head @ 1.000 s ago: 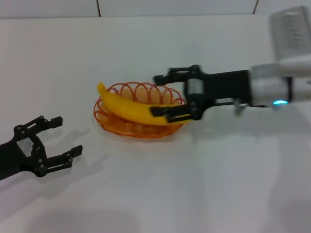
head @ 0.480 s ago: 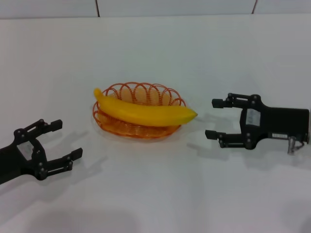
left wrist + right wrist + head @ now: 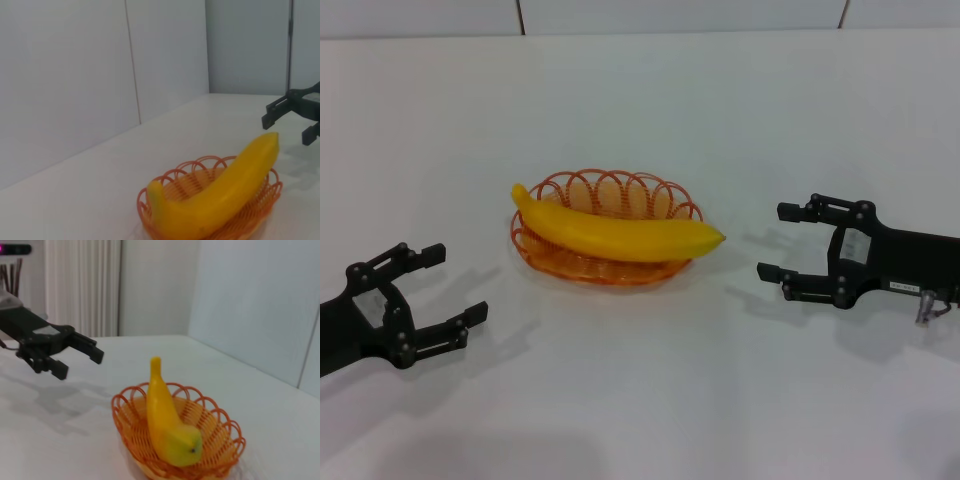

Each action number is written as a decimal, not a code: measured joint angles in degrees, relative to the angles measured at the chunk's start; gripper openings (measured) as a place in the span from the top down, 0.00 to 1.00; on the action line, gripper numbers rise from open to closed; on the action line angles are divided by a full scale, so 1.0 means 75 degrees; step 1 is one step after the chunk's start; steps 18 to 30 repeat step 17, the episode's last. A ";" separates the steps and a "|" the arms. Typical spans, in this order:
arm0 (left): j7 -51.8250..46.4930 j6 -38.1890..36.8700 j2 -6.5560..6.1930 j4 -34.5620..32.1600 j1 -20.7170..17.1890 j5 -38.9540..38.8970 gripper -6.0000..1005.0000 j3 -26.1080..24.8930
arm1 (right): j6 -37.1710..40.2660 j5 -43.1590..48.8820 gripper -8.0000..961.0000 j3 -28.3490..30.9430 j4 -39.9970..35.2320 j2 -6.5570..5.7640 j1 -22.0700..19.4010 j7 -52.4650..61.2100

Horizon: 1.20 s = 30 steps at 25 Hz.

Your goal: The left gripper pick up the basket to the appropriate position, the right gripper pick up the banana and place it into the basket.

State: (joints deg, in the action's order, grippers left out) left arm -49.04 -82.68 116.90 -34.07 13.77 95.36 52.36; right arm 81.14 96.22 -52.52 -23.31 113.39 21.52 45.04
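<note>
The yellow banana point(image 3: 620, 233) lies across the orange wire basket point(image 3: 605, 190) in the middle of the white table, its tip jutting over the right rim. My left gripper point(image 3: 430, 290) is open and empty, low on the left, apart from the basket. My right gripper point(image 3: 782, 242) is open and empty on the right, a short way from the banana's tip. The left wrist view shows the banana point(image 3: 220, 195) in the basket point(image 3: 167, 182) with the right gripper point(image 3: 287, 122) beyond. The right wrist view shows the banana point(image 3: 167, 427), the basket point(image 3: 225, 432) and the left gripper point(image 3: 77, 360).
The white table point(image 3: 640, 400) spreads all round the basket. A white wall with panel seams runs along its far edge point(image 3: 520, 15). Nothing else stands on the table.
My right gripper has let go of the banana and drawn back to the right, away from the basket. The banana now rests in the basket. The left gripper has barely moved.
</note>
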 joint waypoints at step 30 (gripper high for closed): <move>0.0012 -0.0003 0.0022 -0.0004 0.0039 0.0000 0.13 0.0003 | -0.0133 -0.0042 0.18 0.0031 0.0215 -0.0026 0.0061 0.0065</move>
